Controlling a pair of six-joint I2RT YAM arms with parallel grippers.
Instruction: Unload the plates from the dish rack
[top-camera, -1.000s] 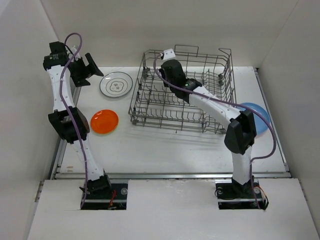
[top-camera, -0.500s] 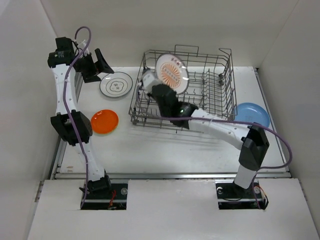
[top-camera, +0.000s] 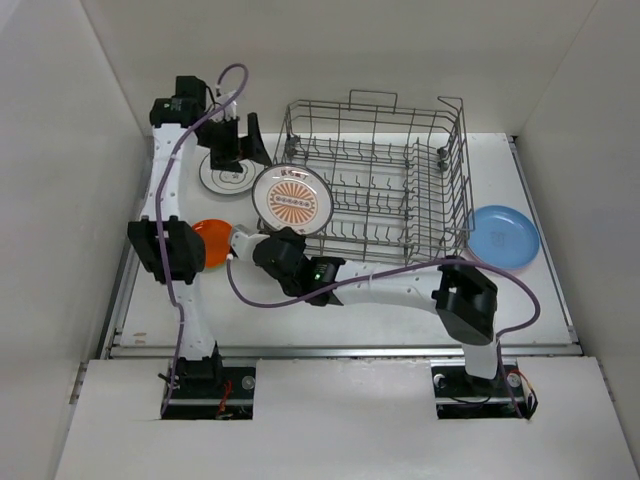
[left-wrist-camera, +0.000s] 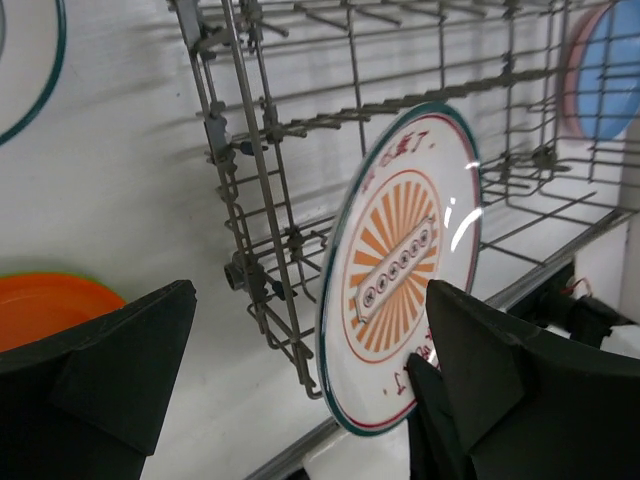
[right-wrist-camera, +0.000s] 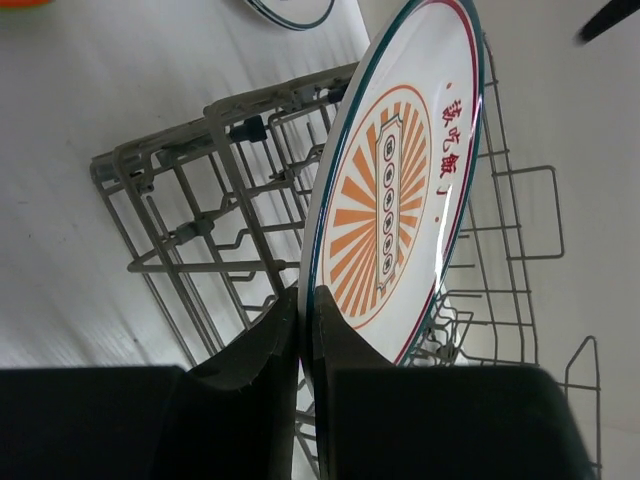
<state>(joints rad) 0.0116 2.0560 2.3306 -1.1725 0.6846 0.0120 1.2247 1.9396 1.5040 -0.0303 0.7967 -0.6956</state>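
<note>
Plate (top-camera: 293, 197) has cleared dish rack (top-camera: 390, 186); stands edgewise, face seemingly upward.

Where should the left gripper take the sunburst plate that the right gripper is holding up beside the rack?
Probably by its free rim, well away from the right gripper's pinch, coming edge-on from the side away from the dish rack. The sunburst plate is held up tilted with both faces clear, so the open left gripper can straddle the thin edge.
</note>
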